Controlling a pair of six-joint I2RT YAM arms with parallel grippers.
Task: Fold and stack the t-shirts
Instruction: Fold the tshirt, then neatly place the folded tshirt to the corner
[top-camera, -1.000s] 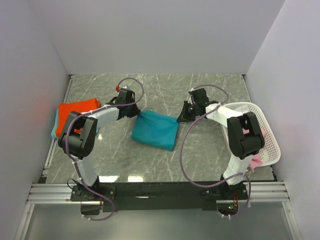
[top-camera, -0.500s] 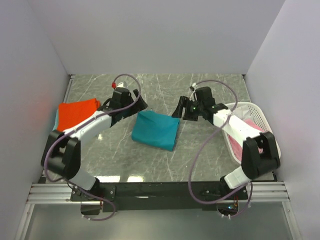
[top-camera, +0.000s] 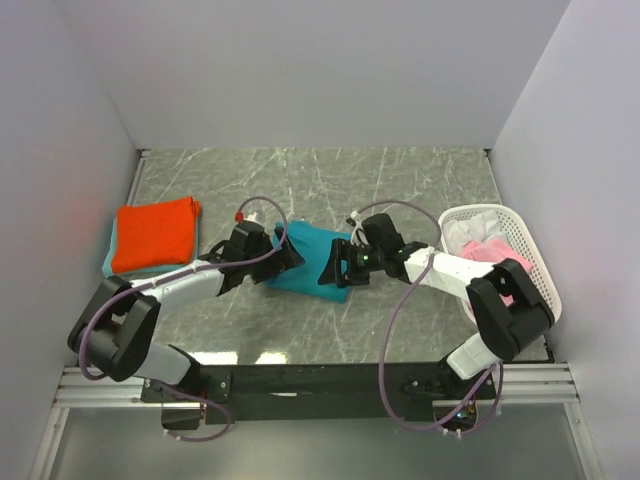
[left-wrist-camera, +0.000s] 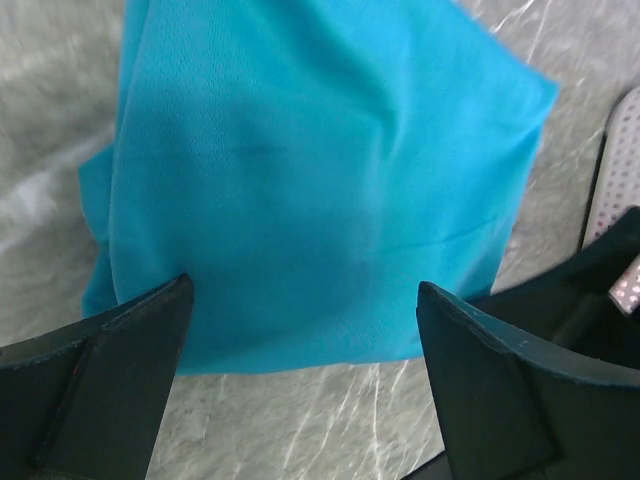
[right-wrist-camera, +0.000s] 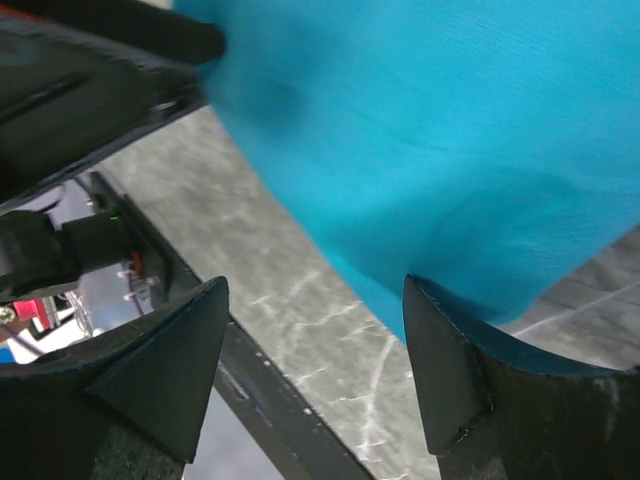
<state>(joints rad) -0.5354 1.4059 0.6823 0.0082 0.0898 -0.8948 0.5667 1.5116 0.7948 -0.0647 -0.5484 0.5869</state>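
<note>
A folded teal-blue t-shirt (top-camera: 312, 256) lies flat in the middle of the table. My left gripper (top-camera: 288, 257) is low at its left edge, open, and the cloth (left-wrist-camera: 320, 150) lies just beyond the fingertips with nothing between them. My right gripper (top-camera: 333, 269) is low at the shirt's right near corner, also open. One of its fingers (right-wrist-camera: 450, 360) hovers above the cloth's edge (right-wrist-camera: 450, 130). A folded orange-red t-shirt (top-camera: 153, 233) sits at the left on top of a light teal one (top-camera: 108, 262).
A white mesh basket (top-camera: 536, 270) stands at the right edge with pink cloth (top-camera: 486, 250) inside. Grey walls enclose the marble table on three sides. The black front rail (right-wrist-camera: 260, 400) shows close under the right gripper.
Both grippers let go of the teal-blue shirt's far corners, opened wide, and came down toward the near side. They now flank the shirt low on its left and right.
</note>
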